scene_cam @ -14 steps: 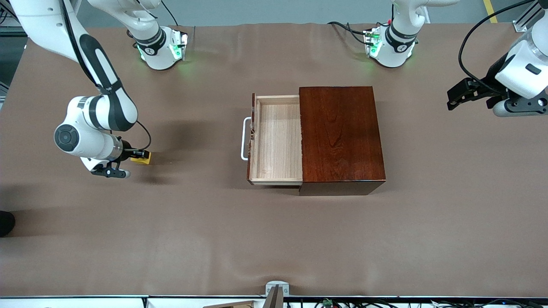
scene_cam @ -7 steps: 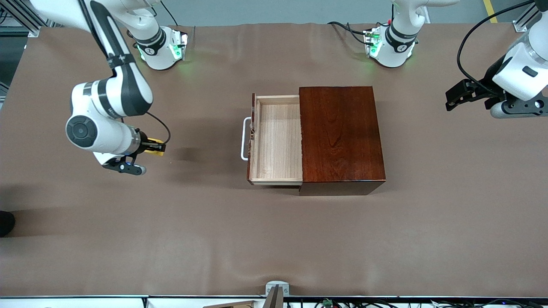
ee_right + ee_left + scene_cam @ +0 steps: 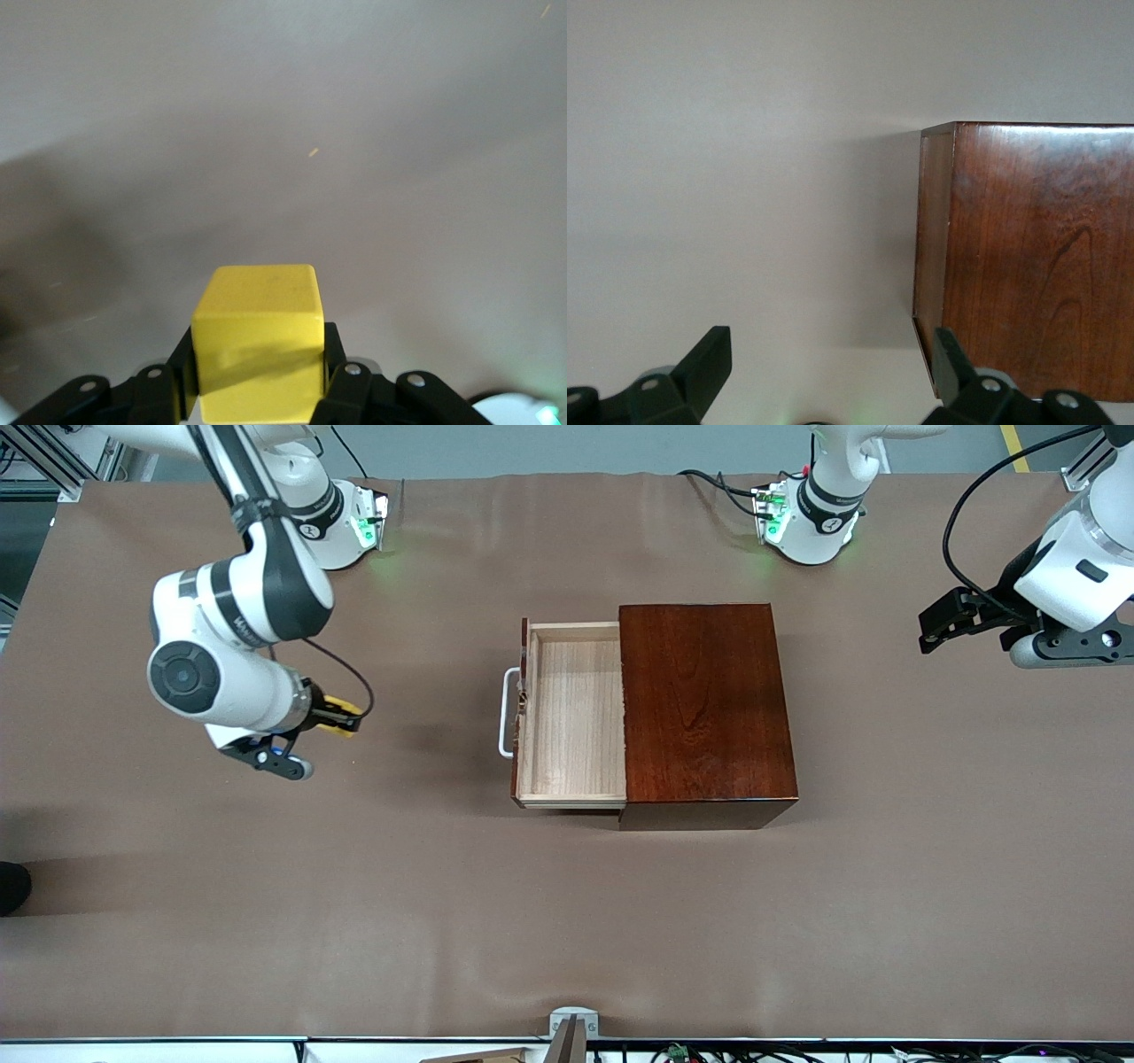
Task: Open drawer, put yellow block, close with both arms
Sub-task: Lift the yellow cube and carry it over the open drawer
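The dark mahogany box (image 3: 704, 708) sits mid-table with its pale-wood drawer (image 3: 571, 717) pulled out toward the right arm's end, its white loop handle (image 3: 507, 713) showing. The drawer is empty. My right gripper (image 3: 341, 717) is shut on the yellow block (image 3: 344, 716) and holds it in the air over bare table, between the right arm's end and the drawer. In the right wrist view the yellow block (image 3: 259, 341) sits clamped between the black fingers (image 3: 341, 376). My left gripper (image 3: 935, 622) is open, empty, waiting over the left arm's end; its view shows the box (image 3: 1028, 257).
The brown table cloth (image 3: 567, 921) covers the whole table. The green-lit arm bases (image 3: 337, 522) stand along the table edge farthest from the front camera. A small metal bracket (image 3: 571, 1023) sits at the nearest edge.
My right gripper has lifted the yellow block off the table and carried it toward the drawer. The left arm has barely shifted.
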